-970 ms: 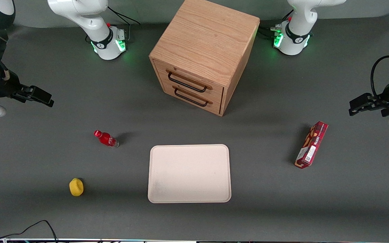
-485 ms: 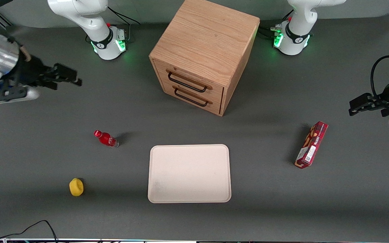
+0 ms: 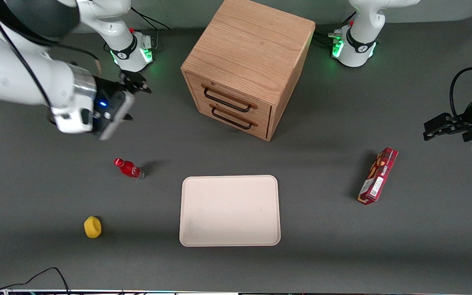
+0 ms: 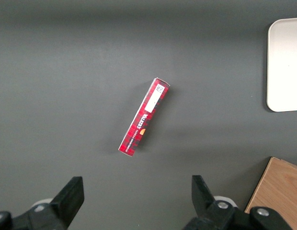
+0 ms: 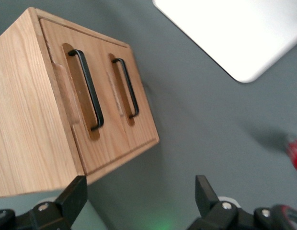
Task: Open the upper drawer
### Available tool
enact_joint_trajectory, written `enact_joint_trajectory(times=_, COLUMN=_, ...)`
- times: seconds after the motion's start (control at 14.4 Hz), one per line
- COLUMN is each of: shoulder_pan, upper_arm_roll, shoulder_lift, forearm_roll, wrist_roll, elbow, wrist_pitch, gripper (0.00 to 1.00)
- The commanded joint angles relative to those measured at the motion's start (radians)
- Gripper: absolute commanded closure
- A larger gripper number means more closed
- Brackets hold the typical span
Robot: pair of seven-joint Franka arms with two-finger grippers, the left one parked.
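The gripper [image 3: 133, 84] hangs above the table [image 3: 35, 184] toward the working arm's end, its black fingers [image 5: 74, 196] spread wide with open air between them; nothing is held and nothing is touched. In the right wrist view the two fingers frame the wooden cabinet [image 3: 249, 53], with bare table showing in the gap.

Nearer the front camera than the gripper lies a small red bottle [image 3: 128, 168], on its side, and nearer again lies a yellow rounded object [image 3: 92, 227], well apart from both.

The cabinet sits toward the middle of the table, turned at an angle so its drawer face looks partly toward the working arm's end. The upper drawer [image 3: 230, 96] is the topmost of the two in that face, and it is shut, its front flush with the cabinet frame. Its thin black bar handle [image 3: 226, 100] lies across a recess in the wood. The gripper is well apart from this handle, out in front of the drawer face and off to the side, with the fingers pointing toward the cabinet. Just under it is the lower drawer [image 3: 238, 121], also shut, with a matching black handle.

In front of the cabinet, nearer the front camera, a pale rectangular tray [image 3: 230, 210] lies flat. Toward the parked arm's end lies a red snack box [image 3: 377, 175], slanted, well apart from the tray.
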Motion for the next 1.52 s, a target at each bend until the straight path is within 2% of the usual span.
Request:
enact_joint_trajectory(times=0.0, shoulder_pan=0.006, upper_arm_roll=0.079, shoulder_lift=0.094, forearm_roll=0.018, wrist_roll=-0.041, elbow=0.065, wrist_pitch=0.017, gripper=0.0)
enact_joint_trajectory(times=0.28, shoulder_pan=0.012, upper_arm_roll=0.185, shoulder_lift=0.148, forearm_roll=0.014, wrist_roll=-0.041, elbow=0.053, wrist_pitch=0.045, gripper=0.0)
enact_joint_trajectory(times=0.55, shoulder_pan=0.031, upper_arm_roll=0.223, shoulder_lift=0.156, forearm_roll=0.014, wrist_roll=-0.029, elbow=-0.04, wrist_pitch=0.158, gripper=0.0)
enact_joint_trajectory(times=0.9, shoulder_pan=0.043, upper_arm_roll=0.255, shoulder_lift=0.163, forearm_roll=-0.003, wrist_roll=-0.029, elbow=-0.163, wrist_pitch=0.317, gripper=0.0)
enact_joint_trajectory(times=1.46, shoulder_pan=0.057, upper_arm_roll=0.277, shoulder_lift=0.185, forearm_roll=-0.028, wrist_roll=-0.025, elbow=-0.24, wrist_pitch=0.442, gripper=0.0)
